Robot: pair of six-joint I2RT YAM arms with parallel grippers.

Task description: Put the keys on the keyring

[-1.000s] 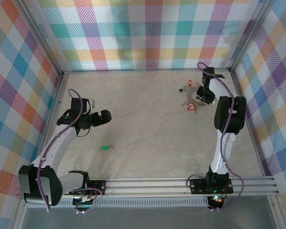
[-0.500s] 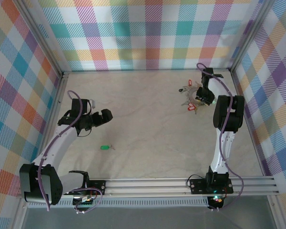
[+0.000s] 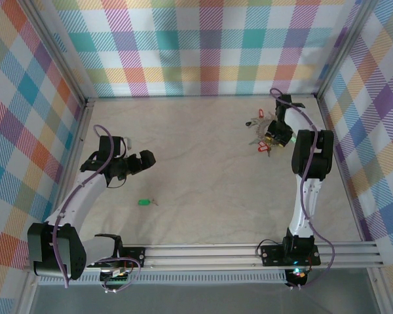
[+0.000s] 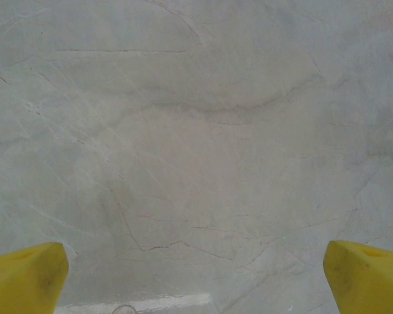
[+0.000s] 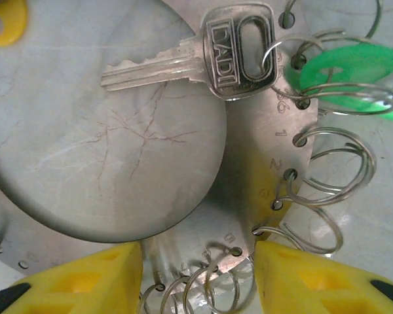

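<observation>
Right wrist view: right fingers (image 5: pixel 72 281) stood half-spread astride the keyring (image 5: pixel 245 170), probably to steady it; left fingers (image 4: pixel 26 275) gaped wide and empty, well apart from the keyring.

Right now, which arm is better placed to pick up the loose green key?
Left. The left hand, open, hangs close to the green key; the right hand is far off, at the keyring.

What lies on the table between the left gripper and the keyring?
Nothing: in the top external view the stretch of table from the left gripper to the keyring is bare. The loose green-tagged key lies off that line.
</observation>
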